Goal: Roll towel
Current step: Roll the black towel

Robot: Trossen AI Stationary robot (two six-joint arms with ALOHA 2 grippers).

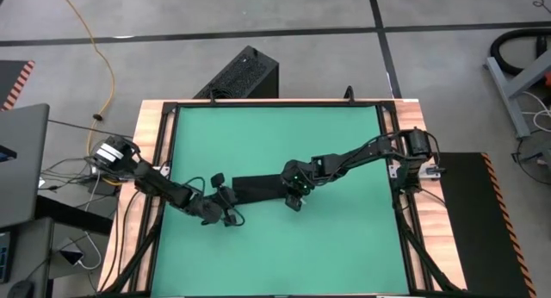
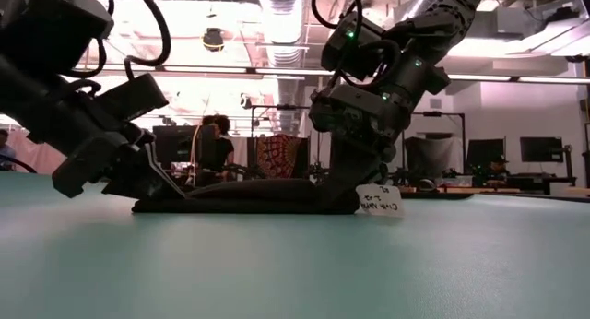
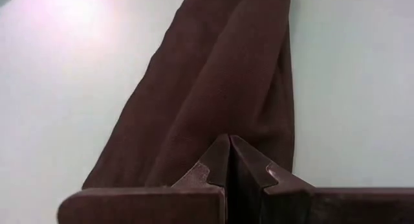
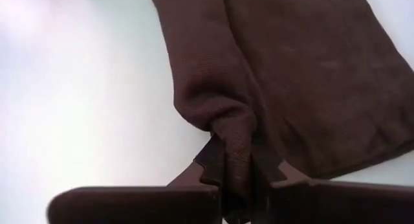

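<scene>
Showing one towel (image 1: 258,189), one white tag (image 2: 380,201), two end effectors, left (image 1: 225,197) and right (image 1: 294,193), one desk (image 1: 275,255), one black vented box (image 1: 241,76)

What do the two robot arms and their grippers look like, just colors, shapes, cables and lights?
Both arms are dark, jointed and blocky, with black cables looping along them. The right arm shows small green lights near its wrist; the left arm ends in a round silver-and-black base joint at the table's edge. The left gripper and right gripper each have two flat dark fingers with notched, stepped tips.
</scene>
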